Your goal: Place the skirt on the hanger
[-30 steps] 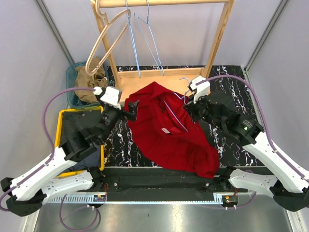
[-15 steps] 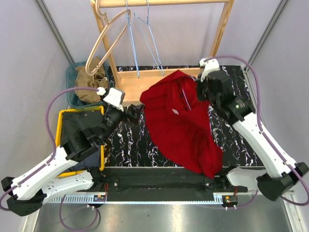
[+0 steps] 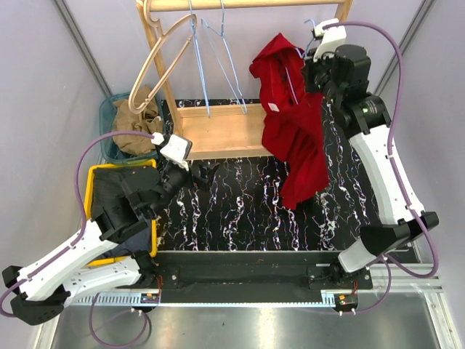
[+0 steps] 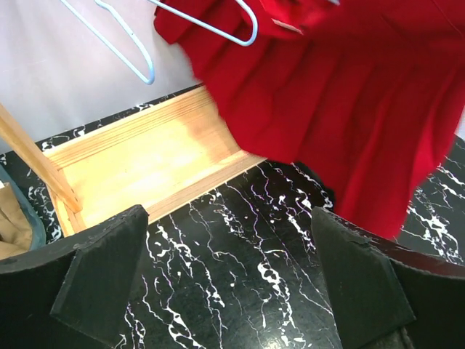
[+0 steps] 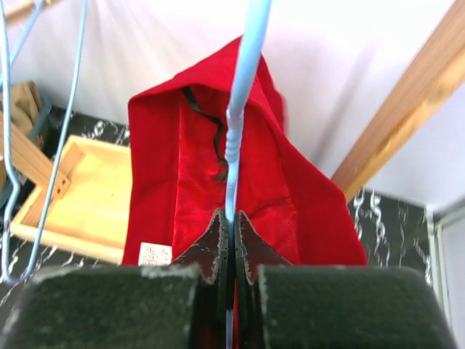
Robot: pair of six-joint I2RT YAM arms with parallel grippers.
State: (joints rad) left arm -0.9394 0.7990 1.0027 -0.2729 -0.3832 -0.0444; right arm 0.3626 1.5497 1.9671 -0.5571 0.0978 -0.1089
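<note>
Skirt (image 3: 294, 123): red, draped over the blue hanger, hanging just below the right gripper and trailing down toward the table (image 3: 240, 211).
Hanger (image 5: 236, 109): wire neck runs straight up from between the fingers. Hook sits above them, near the rail (image 3: 247, 4); looks unhooked, though I can't tell for sure.
Right gripper (image 5: 229, 218): pinched tight on the hanger neck, held high, post (image 5: 399, 123) just off to its right.
Left gripper (image 4: 229, 276): jaws wide apart, nothing between them, low over the table, skirt ahead and above.
Done: skirt looks to be on the hanger.
To do: likely hook it over the rail, then release.
Risk: cloth hangs lopsided, could slide off.
</note>
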